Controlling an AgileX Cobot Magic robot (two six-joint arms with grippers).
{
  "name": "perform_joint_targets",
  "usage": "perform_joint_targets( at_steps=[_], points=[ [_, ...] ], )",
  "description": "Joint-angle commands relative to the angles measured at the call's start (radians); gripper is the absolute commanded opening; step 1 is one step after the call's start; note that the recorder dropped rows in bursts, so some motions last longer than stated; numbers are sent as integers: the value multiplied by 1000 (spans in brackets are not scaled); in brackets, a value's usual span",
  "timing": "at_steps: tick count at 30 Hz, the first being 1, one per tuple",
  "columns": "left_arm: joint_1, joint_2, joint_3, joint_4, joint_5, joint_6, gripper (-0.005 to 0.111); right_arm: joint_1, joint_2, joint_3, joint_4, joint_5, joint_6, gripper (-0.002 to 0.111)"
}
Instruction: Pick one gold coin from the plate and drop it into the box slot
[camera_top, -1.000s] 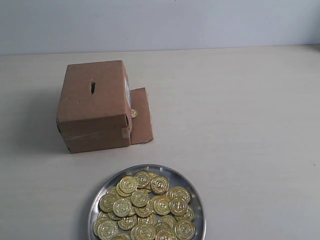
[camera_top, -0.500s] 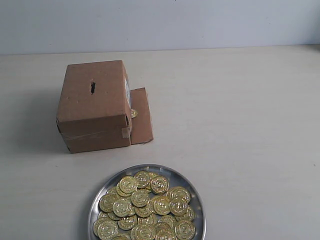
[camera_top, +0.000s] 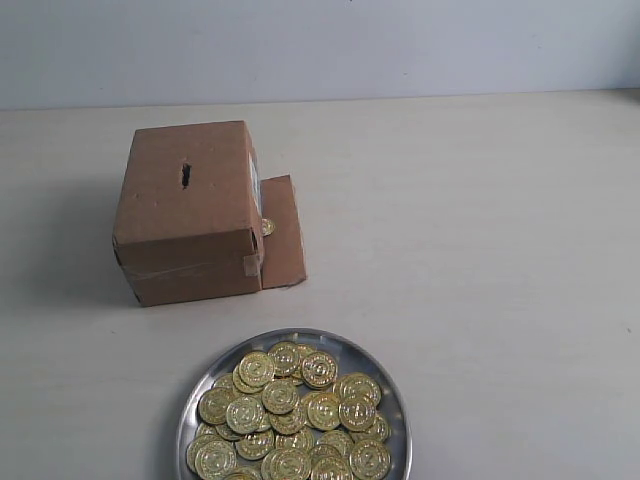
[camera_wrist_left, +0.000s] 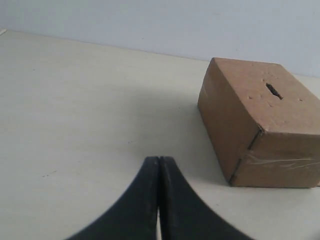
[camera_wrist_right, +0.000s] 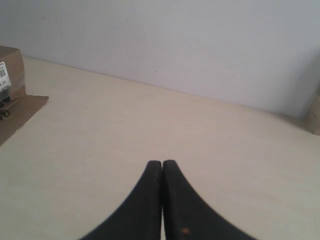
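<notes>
The gold coins (camera_top: 295, 415) lie in a heap on the plate (camera_top: 340, 342), at the bottom middle of the frame. The box (camera_top: 190, 215) stands at the upper left on the worktop (camera_top: 480, 250), with its slot (camera_top: 185, 176) on top. The left claw (camera_wrist_left: 159, 165) and right claw (camera_wrist_right: 162, 167) are pressed together and hold nothing. I think no coin is picked yet, so all the work is left.

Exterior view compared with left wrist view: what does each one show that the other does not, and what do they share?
Of the two, only the exterior view shows the plate heaped with gold coins, the box's side flap, and one stray coin lying on that flap. Only the left wrist view shows the left gripper, jaws shut on nothing. Both show the box, the box slot in its top, and the table.
</notes>
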Motion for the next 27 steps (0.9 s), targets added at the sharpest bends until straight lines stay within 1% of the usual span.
perform_joint_targets(
  at_steps=[1,8,10,12,14,27],
  points=[
    [-3,-5,-1,-1,-17,6,0,-5,-4,4,7,2,3,0],
    [-3,-5,-1,-1,-12,9,0,-5,-4,4,7,2,3,0],
    [-3,-5,-1,-1,-12,67,0,-5,-4,4,7,2,3,0],
    [-3,-5,-1,-1,-14,192,0,-5,-4,4,7,2,3,0],
    [-3,-5,-1,-1,-14,255,0,-5,-4,4,7,2,3,0],
    [-3,-5,-1,-1,-12,253,0,-5,-4,4,7,2,3,0]
  ],
)
